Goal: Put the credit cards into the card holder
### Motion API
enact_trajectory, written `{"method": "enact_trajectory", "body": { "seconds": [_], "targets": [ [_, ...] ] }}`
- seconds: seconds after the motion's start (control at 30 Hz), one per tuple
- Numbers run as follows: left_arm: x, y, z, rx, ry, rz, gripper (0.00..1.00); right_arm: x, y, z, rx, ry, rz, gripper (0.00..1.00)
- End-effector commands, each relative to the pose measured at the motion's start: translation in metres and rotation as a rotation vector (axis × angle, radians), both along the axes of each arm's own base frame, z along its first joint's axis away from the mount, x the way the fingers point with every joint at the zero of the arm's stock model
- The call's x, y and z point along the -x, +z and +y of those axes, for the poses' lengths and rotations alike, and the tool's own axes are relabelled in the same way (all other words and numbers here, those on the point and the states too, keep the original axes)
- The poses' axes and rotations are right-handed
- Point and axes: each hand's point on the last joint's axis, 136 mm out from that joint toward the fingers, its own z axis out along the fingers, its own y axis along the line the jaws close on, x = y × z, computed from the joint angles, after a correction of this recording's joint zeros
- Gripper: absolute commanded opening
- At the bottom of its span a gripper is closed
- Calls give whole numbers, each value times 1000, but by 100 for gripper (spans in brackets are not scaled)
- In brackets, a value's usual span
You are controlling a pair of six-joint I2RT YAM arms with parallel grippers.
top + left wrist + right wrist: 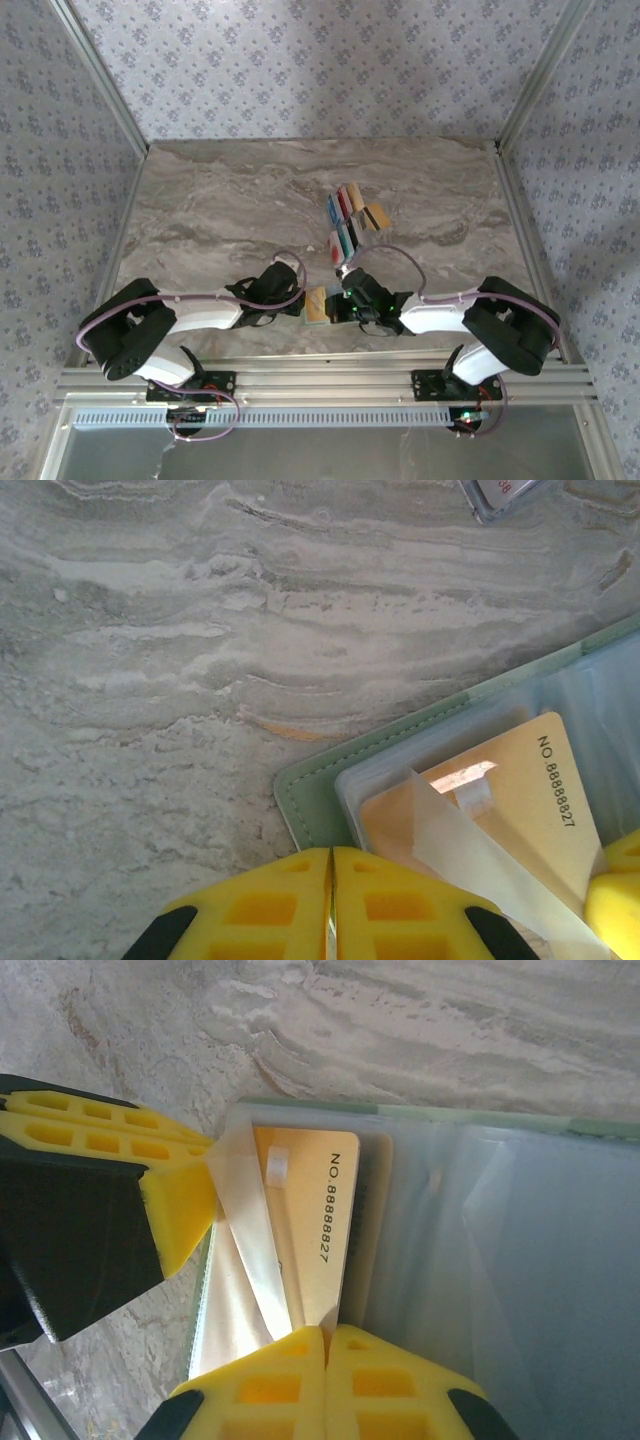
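The sage-green card holder (317, 305) lies open near the table's front edge, between my two grippers. My left gripper (332, 852) is shut at the holder's left edge, on a raised clear pocket flap (470, 840). My right gripper (326, 1330) is shut on the end of a tan credit card (315, 1220) that sits partly inside a clear pocket of the holder (520, 1260). The same tan card (520, 800) also shows from the left wrist. Several more credit cards (350, 215) lie in a cluster behind the holder.
A white-and-red card (505, 492) lies just beyond the holder on the marble table (220, 220). Papered walls with metal frame posts close in the left, right and back. A metal rail (320, 380) runs along the front edge.
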Motion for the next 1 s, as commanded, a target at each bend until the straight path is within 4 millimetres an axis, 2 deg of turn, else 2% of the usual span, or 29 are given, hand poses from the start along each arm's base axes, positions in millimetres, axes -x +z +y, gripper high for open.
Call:
{"method": "enact_trajectory", "body": {
  "seconds": [0.0,0.3,0.47,0.63,0.8,0.87,0.97],
  "targets": [
    [9,-20,11,-62,3,43,9,8,-3,-7,54,11,12,17],
    [9,-19,12,-64,3,42,9,8,4,-20,129,-6,10,44],
    [9,-16,12,-61,-1,37,9,6,20,-28,145,-9,-34,49],
    [10,-5,10,-37,-14,26,10,-5,32,-66,272,-133,-101,54],
    [11,3,10,-23,-23,14,12,-7,23,-98,357,-213,-82,60],
    [11,4,10,-25,-22,12,12,-11,21,-105,375,-234,-89,61],
    [11,2,10,-23,-24,18,12,-15,18,-103,380,-232,-99,64]
  ]
}}
